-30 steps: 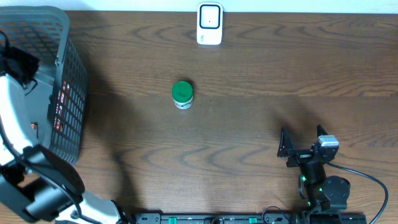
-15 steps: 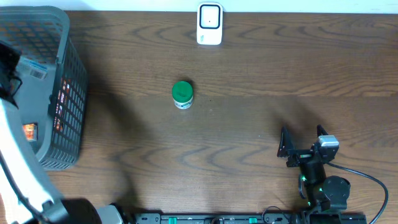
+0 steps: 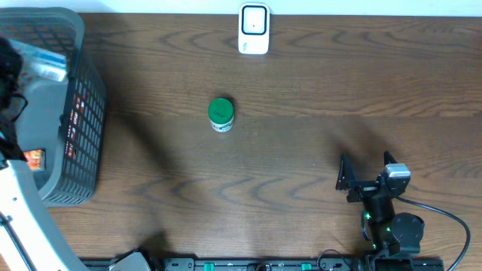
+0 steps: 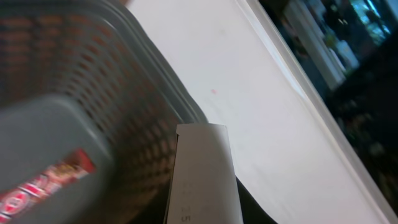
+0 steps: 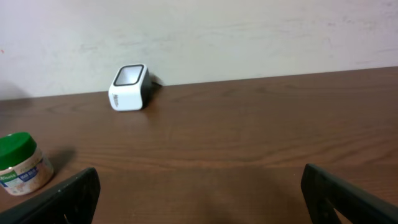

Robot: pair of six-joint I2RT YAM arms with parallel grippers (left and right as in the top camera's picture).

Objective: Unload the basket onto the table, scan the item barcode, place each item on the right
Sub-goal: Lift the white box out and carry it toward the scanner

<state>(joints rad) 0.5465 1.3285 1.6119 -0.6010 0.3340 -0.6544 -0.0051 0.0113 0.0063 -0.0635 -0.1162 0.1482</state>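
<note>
Left tool (image 4: 203,210) is pinching a pale box (image 4: 202,162) over the grey basket (image 4: 74,81), while right tool (image 5: 202,193) is resting spread above the tabletop (image 5: 261,130).

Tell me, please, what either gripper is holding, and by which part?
The left gripper holds a white box by its near end; the right gripper is open and empty.

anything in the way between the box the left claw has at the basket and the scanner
Only the wall of the basket, which the box must clear. The green-lidded jar sits off the line to the scanner.
</note>
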